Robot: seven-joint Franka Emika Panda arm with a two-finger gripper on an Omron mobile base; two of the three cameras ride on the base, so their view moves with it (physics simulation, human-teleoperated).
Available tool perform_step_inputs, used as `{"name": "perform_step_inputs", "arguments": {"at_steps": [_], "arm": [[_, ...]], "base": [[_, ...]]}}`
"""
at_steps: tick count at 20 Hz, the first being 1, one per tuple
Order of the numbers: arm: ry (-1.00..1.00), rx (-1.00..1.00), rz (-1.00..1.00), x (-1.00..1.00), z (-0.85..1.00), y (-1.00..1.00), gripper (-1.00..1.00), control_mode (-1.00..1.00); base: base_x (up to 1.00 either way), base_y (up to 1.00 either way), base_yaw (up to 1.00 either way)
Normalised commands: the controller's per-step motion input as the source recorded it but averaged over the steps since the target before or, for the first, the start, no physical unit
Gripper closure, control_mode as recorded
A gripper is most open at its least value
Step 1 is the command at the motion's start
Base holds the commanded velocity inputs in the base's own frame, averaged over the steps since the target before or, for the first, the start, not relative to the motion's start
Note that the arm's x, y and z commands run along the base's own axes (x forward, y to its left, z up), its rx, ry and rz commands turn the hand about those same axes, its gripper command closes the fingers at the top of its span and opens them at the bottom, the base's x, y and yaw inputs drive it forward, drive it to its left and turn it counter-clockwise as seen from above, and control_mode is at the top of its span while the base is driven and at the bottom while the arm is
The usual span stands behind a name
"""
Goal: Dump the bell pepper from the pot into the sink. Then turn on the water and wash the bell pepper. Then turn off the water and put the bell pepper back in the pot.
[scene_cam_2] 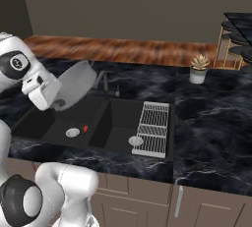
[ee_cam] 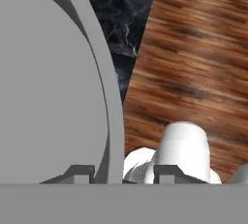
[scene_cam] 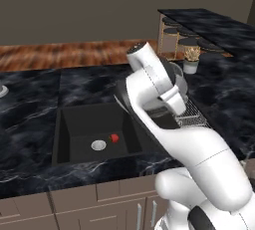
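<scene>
The bell pepper (scene_cam: 114, 138) (scene_cam_2: 85, 128) lies small and red on the floor of the sink's (scene_cam: 62, 134) (scene_cam_2: 98, 120) left basin, just beside the round silver drain (scene_cam: 98, 145) (scene_cam_2: 73, 132). Above that basin the grey pot (scene_cam_2: 76, 84) (ee_cam: 53, 87) hangs tipped steeply on its side, its pale inside facing sideways to the right. My gripper (ee_cam: 122, 174) is shut on the pot's rim, with the wall running between the two fingertips. The dark faucet (scene_cam_2: 105, 80) stands behind the sink, with no water coming from it.
A ribbed metal drying rack (scene_cam_2: 153, 127) (scene_cam: 191, 117) lies over the right basin's right side, next to that basin's drain (scene_cam_2: 136, 141). A small potted plant (scene_cam_2: 198, 70) (scene_cam: 191, 58) sits on the black marble counter at the back right. Stools (scene_cam_2: 231, 42) stand beyond it.
</scene>
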Motion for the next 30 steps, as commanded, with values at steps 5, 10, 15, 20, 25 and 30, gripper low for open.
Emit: {"name": "perform_step_inputs", "arguments": {"at_steps": [5,10,15,20,25,30], "arm": [[0.27,0.04,0.45,0.01,0.0,0.39,1.0,-1.0],[0.3,0.0,0.47,0.12,0.0,0.44,1.0,-1.0],[0.31,0.0,0.46,0.34,0.0,0.49,1.0,-1.0],[0.32,0.01,0.45,0.54,-0.01,0.68,1.0,-1.0],[0.23,0.25,0.41,0.12,-0.38,0.28,1.0,-1.0],[0.04,0.27,0.34,0.0,-0.7,0.21,1.0,-1.0]], "base": [[0.0,0.0,0.0],[0.0,0.0,0.0],[0.0,0.0,0.0],[0.0,0.0,0.0],[0.0,0.0,0.0],[0.0,0.0,0.0]]}}
